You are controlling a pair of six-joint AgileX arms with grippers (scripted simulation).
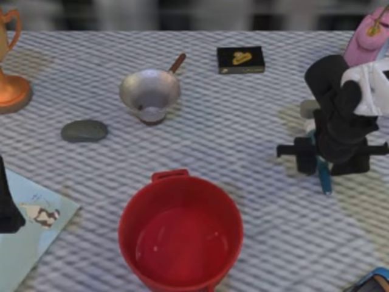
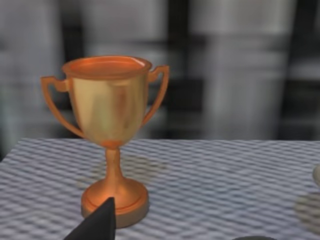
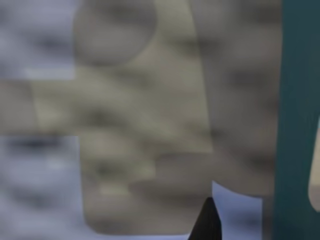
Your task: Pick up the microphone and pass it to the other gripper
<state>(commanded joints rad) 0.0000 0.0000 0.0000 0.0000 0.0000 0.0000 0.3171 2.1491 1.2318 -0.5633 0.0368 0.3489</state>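
Right arm occupies the top view's right side, its gripper lowered over the microphone; finger state cannot be told. Teal handle lies on the cloth. Left gripper parked at left edge.

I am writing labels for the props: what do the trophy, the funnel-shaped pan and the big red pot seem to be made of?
Trophy: apparently polished copper-gold metal, given its soft reflections.
Pan: likely dull grey metal with a matte sheen; its handle looks like wood.
Red pot: probably glossy plastic, judging by its uniform colour and small highlights.
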